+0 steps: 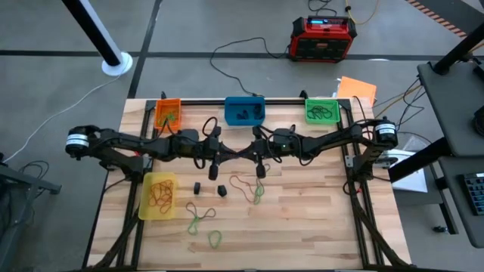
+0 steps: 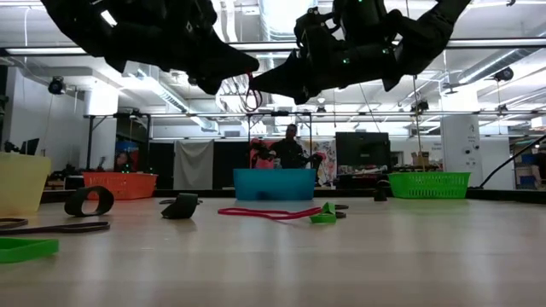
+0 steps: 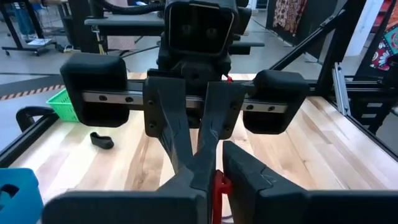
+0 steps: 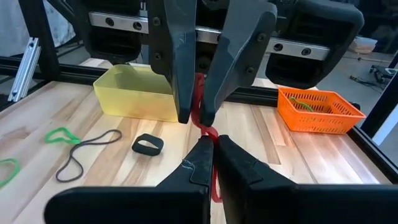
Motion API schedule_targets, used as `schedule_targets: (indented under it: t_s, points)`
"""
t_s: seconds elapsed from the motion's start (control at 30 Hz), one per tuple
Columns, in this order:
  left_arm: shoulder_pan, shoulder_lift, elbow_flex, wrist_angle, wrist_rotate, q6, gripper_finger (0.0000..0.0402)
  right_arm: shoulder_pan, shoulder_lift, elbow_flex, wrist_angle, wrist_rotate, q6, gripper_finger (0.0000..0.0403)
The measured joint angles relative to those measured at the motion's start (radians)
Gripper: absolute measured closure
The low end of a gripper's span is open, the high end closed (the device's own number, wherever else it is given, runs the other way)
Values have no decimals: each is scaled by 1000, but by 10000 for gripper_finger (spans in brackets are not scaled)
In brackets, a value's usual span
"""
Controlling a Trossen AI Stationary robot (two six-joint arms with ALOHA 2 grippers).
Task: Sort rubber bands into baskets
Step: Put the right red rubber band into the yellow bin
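My left gripper (image 1: 228, 155) and my right gripper (image 1: 245, 153) meet tip to tip above the middle of the table, both shut on one red rubber band (image 4: 200, 106). The band also shows in the low view (image 2: 250, 95), high above the tabletop. The orange basket (image 1: 168, 112), blue basket (image 1: 244, 110) and green basket (image 1: 321, 110) stand along the far edge; the yellow basket (image 1: 159, 196) stands near left, with tan bands in it. Loose bands lie on the wood: a red-brown and green pair (image 1: 249, 187), green ones (image 1: 198, 221) and two black ones (image 1: 197, 187). My left gripper pinches the red band (image 3: 219, 186) between its two fingertips, coming level from the table's left. The band is lifted clear of the table. My right gripper pinches the same band (image 4: 210, 134) between its fingertips, level from the table's right. A red strand runs on between my left gripper's fingers (image 4: 186, 93), and another hangs below the tips (image 4: 216, 183).
A red-and-black power box (image 1: 323, 38) stands on the floor beyond the table, with cables. A person (image 2: 292, 145) shows in the room behind the blue basket. A black band (image 3: 101, 140) lies near the green basket.
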Motion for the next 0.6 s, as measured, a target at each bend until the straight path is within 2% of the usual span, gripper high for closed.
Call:
schedule_targets:
  t_s: [0.17, 0.27, 0.5, 0.6]
  points:
    - [0, 0, 0, -4, 0, -11, 400, 0, 0, 3, -3, 0, 46, 390]
    - [0, 0, 0, -5, 0, -12, 401, 0, 0, 8, -27, 0, 85, 374]
    - [0, -3, 0, -10, 0, -20, 401, 0, -4, 10, -57, 1, 115, 296]
    - [0, -26, -1, -73, 0, -27, 401, -1, -20, 10, -99, 4, 115, 266]
